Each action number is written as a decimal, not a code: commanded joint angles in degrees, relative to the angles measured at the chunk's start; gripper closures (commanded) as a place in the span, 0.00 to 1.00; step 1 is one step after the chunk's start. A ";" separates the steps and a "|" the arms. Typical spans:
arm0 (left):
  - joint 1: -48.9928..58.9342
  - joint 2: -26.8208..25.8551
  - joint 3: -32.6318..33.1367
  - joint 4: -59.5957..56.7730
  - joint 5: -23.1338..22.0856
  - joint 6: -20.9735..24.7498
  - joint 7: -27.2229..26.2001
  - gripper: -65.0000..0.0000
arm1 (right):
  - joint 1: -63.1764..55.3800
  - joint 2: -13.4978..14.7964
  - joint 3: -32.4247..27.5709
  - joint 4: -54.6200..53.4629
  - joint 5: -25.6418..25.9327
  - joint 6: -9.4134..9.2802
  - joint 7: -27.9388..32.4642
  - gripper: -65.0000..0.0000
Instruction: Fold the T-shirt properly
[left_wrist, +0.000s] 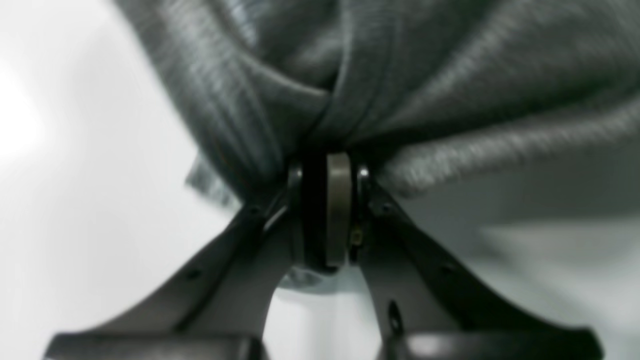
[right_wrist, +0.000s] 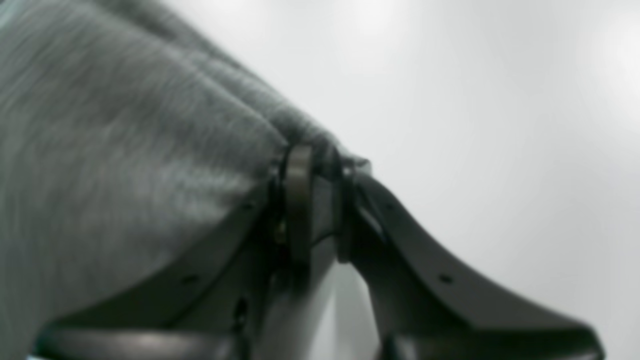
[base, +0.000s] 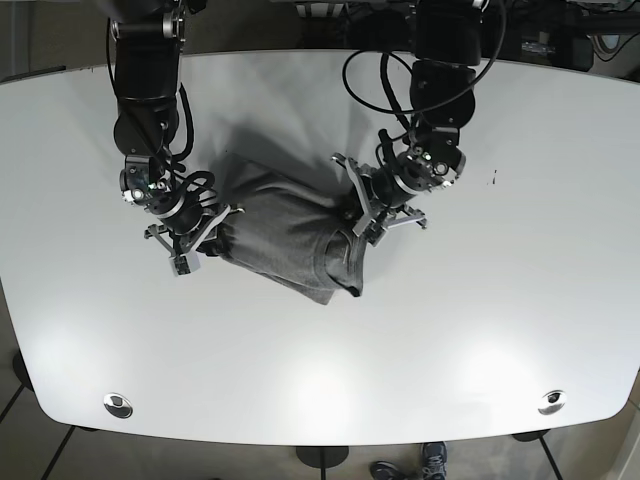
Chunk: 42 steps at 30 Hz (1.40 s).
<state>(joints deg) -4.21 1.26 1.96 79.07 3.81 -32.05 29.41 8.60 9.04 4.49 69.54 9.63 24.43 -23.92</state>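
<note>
With my left claw (left_wrist: 327, 210) and right claw (right_wrist: 312, 205) each clenched on a bunched edge of the T-shirt (base: 285, 235), uneven pulling risks skewing the fold over the bench (base: 500, 320).

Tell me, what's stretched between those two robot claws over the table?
A grey T-shirt, bunched and sagging, spans from the right gripper to the left gripper. The base view shows this; each wrist view shows cloth pinched in shut jaws.

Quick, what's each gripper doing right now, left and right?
Left gripper: closed on the T-shirt.
Right gripper: closed on the T-shirt's other edge.
</note>
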 joint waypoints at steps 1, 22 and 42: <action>-4.36 -1.12 -0.33 -2.63 0.98 0.80 0.70 0.94 | -1.35 0.24 0.12 3.30 -0.27 0.23 -0.82 0.90; -11.40 -5.78 -6.75 2.47 1.07 6.95 0.61 0.54 | -10.31 -6.88 -28.01 13.76 -0.79 -1.70 -1.00 0.89; -0.32 -4.82 2.75 -9.40 0.80 16.10 -5.63 0.42 | -10.67 -6.97 -8.14 25.19 0.44 -1.00 -8.47 0.90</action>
<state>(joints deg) -5.04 -2.66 4.99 70.89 2.22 -18.09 16.45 -2.92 2.31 -3.55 93.43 9.28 22.96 -33.69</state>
